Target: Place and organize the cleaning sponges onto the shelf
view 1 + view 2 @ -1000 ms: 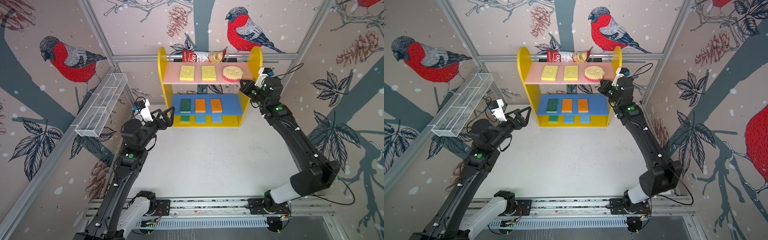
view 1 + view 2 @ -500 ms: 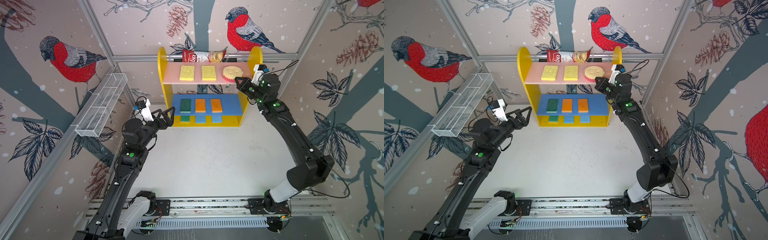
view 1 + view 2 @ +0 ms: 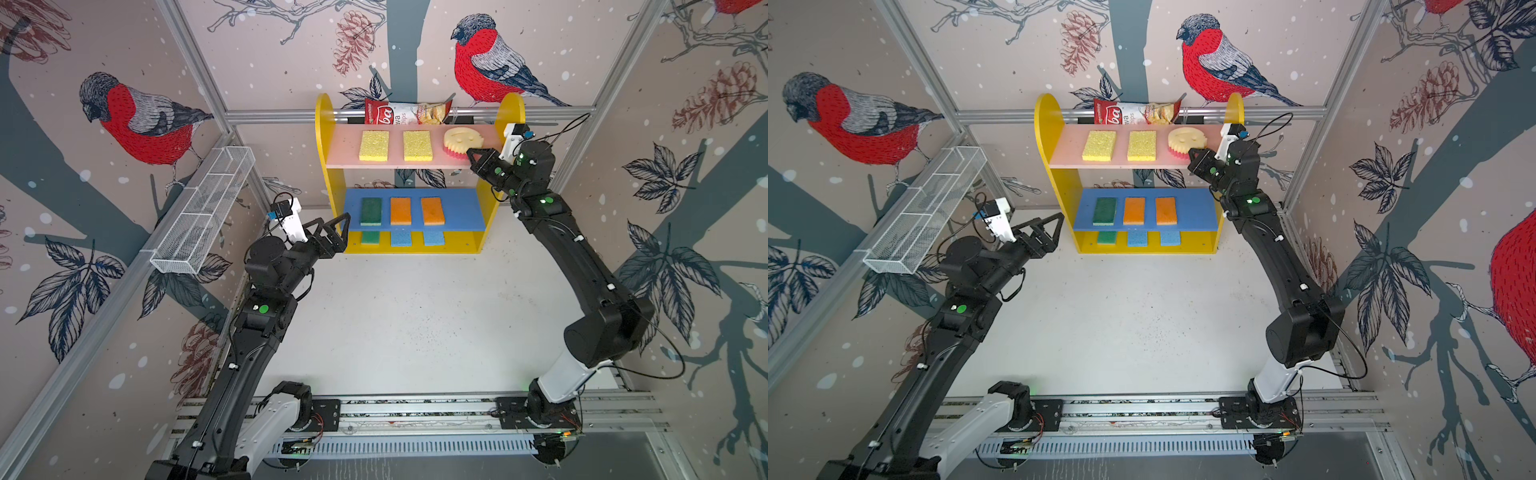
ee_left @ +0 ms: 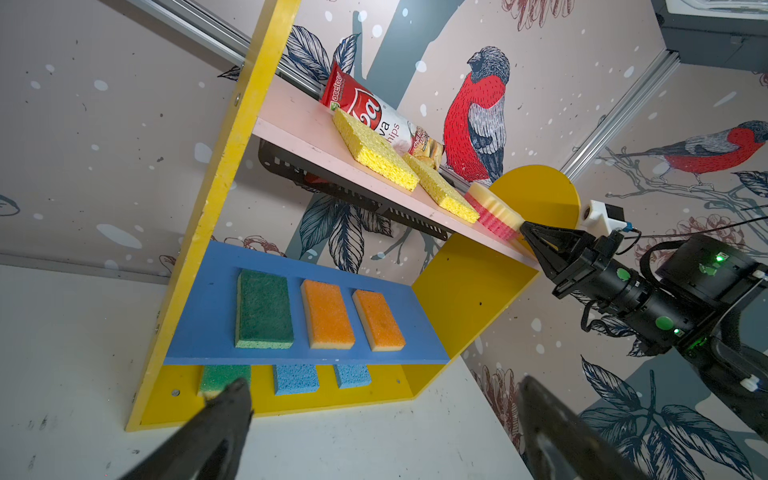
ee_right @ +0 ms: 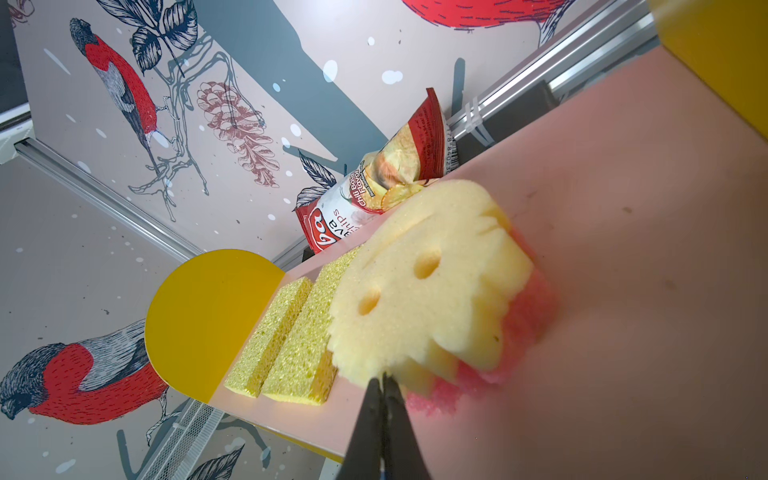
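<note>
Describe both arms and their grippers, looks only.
The left arm and the right arm are black jointed links with a white base segment, green round stickers and thin black cables. The left gripper and the right gripper have black triangular fingers, each below a white camera mount.

Nine sponges [image 3: 374, 145] on three-tier shelf [image 3: 326, 137]

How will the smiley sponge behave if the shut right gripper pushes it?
Probably dents before sliding: the smiley sponge is porous foam, and the right gripper tips are narrow. Likely light, so may pivot, not travel straight. Unlikely to roll: it lies flat on the pink board.
</note>
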